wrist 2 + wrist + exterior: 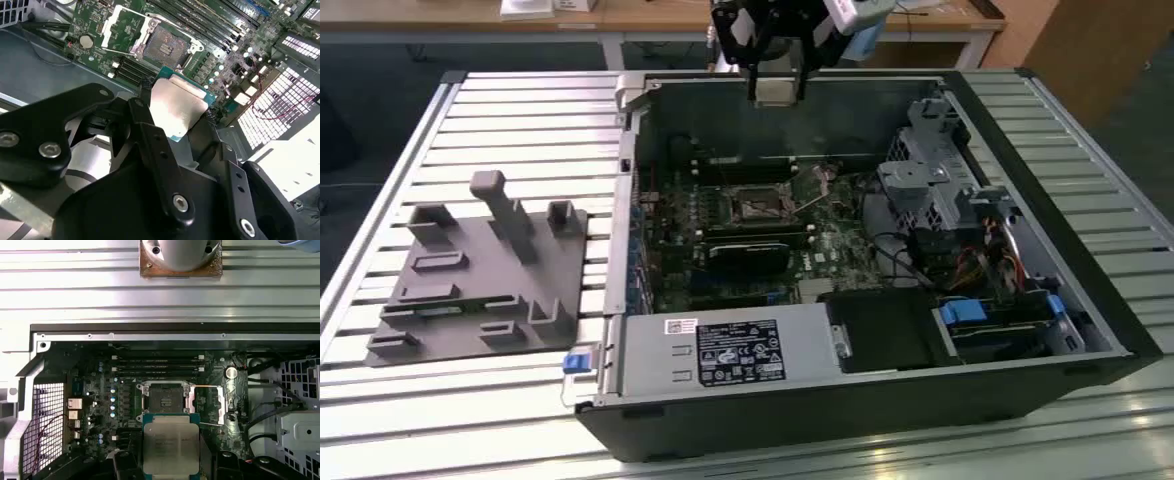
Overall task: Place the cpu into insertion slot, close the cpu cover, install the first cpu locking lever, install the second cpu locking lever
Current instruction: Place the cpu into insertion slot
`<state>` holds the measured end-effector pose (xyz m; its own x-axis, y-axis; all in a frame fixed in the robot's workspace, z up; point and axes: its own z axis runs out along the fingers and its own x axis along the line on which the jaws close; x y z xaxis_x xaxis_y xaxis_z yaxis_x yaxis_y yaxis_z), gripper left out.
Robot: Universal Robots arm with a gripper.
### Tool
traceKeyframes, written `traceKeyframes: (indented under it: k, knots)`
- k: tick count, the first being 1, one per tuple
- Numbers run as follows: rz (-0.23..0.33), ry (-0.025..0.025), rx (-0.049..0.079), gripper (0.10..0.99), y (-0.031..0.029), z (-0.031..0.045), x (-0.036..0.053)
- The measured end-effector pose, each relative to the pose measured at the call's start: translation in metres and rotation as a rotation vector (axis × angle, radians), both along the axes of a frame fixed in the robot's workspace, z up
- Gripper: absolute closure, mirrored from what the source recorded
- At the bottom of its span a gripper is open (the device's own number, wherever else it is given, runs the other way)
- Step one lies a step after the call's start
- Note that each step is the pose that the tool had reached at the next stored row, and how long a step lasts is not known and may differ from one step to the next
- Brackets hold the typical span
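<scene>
One cpu (175,100) sits nearest the lens in both wrist views, its grey face bare, pinched at two opposite edges by the claw (176,114), whose two dark fingers (123,461) are closed on it. It hangs in the air, well apart from the board. Beyond it lies one insertion slot (165,399), uncovered and with nothing in it. The one cpu cover (214,405) is swung open flat just beside the slot, with thin lever wires along its edges. Green board surrounds the slot on all sides. In the exterior view the claw (774,85) points down over the far wall of the open computer case (854,400), which lies on the slatted counter (520,110) beside one grey fixture tray (480,270).
</scene>
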<state>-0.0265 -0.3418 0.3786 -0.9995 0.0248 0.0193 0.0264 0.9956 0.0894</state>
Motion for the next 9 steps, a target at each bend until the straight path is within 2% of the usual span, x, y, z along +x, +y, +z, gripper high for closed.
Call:
traceKeyframes:
  k: [9]
  knots:
    - [-0.001,0.0001,0.000,0.545,0.0000,0.0000,0.0000]
